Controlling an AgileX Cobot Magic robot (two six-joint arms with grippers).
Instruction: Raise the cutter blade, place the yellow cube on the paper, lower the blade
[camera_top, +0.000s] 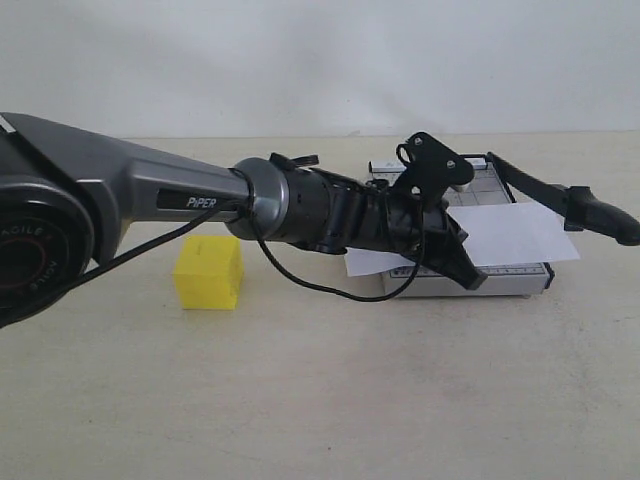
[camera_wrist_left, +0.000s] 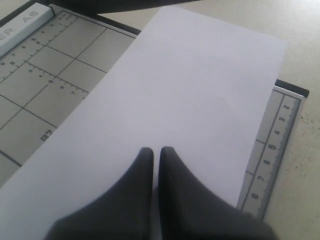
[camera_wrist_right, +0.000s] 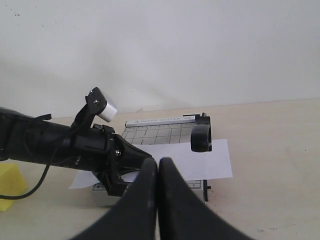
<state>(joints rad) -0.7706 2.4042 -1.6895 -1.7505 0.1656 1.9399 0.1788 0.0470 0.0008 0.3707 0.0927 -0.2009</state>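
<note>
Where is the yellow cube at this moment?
In the exterior view the yellow cube sits on the table at the left, apart from the cutter base and the paper.
</note>
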